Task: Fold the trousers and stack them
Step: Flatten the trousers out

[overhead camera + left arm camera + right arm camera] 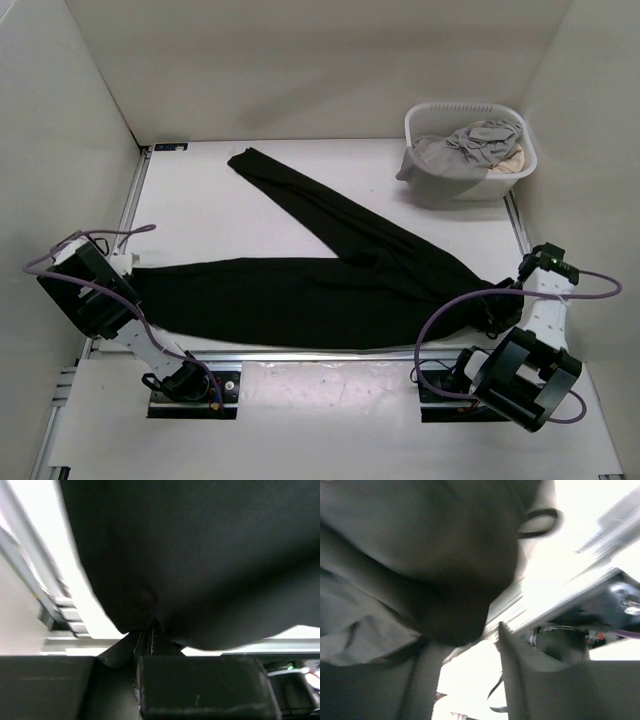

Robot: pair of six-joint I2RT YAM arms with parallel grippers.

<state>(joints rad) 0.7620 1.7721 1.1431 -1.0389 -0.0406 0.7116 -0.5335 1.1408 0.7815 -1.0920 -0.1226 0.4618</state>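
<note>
The black trousers (330, 285) lie spread on the white table. One leg runs to the far left corner, the other runs left along the near edge, and the waist is at the right. My left gripper (133, 283) is at the cuff of the near leg. In the left wrist view it (150, 632) is shut on the black fabric (200, 555). My right gripper (497, 312) is at the waist end. In the right wrist view it (470, 650) is open, with a bulge of trouser fabric (445, 580) hanging just beyond its fingertips and draped over the left finger.
A white laundry basket (420, 125) stands at the far right, holding a grey garment (460, 150) and a beige cloth (512, 160). White walls close the table on three sides. A metal rail (300, 355) runs along the near edge.
</note>
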